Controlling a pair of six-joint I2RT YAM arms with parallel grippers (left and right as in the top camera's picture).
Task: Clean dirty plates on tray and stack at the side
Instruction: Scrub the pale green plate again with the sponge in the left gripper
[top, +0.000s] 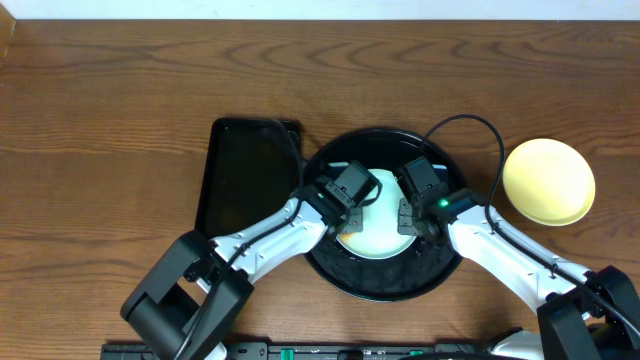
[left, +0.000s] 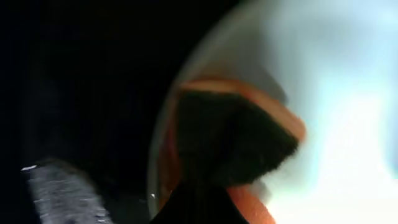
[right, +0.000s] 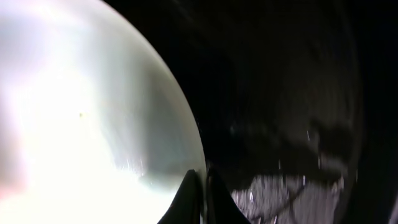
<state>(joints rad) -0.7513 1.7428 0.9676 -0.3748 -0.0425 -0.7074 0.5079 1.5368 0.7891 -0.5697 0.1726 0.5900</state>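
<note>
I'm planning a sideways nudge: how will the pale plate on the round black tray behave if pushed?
The plate looks stiff, its rim a clean curve. It would probably slide easily on the glossy tray. Shallow, so unlikely to tip.

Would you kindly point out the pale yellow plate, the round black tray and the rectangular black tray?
pale yellow plate (top: 548, 181), overhead view, centre of the plate.
round black tray (top: 376, 281), overhead view, bare floor by its near rim.
rectangular black tray (top: 243, 176), overhead view, middle of its floor.
</note>
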